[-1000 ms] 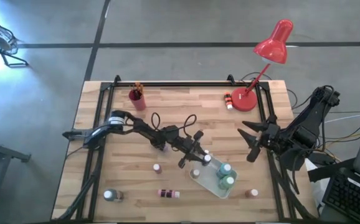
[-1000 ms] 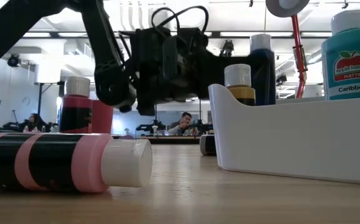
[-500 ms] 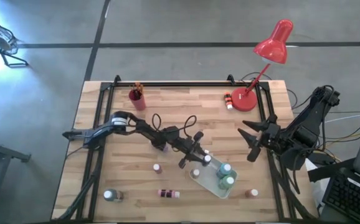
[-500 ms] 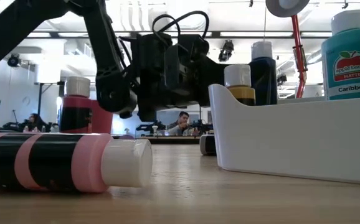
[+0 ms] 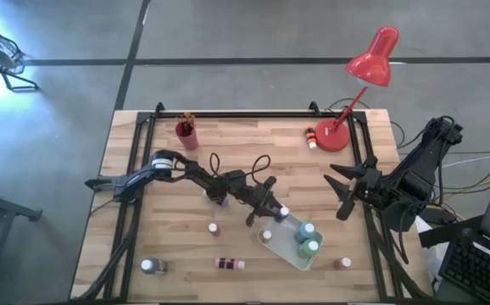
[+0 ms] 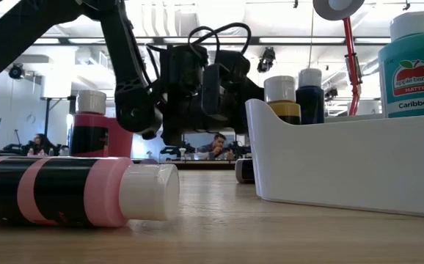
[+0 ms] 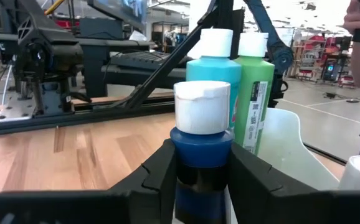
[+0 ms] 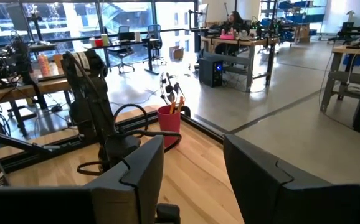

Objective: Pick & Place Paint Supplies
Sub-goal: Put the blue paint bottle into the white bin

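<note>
Seemingly over the white tray [image 7: 279, 134], left gripper [image 7: 200, 165] clamps a blue bottle [image 7: 200, 158], base hidden; right gripper [image 8: 192, 174] gapes.

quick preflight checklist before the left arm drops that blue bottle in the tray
1. Grip: left end effector holds the blue bottle between both fingers, upright: ok.
2. Position: in the high view the bottle sits at the white tray's far corner; whether it is fully inside the rim: cannot tell.
3. Free spot: teal bottle and green bottle stand close behind the blue one; free floor under it: cannot tell.
4. Cap: white cap on, looks shut: ok.
5. Right end effector is open, parked at the table's right edge, clear of the tray: ok.
6. Loose bottles, such as the pink bottle lying on the table, are away from the tray: ok.
</note>
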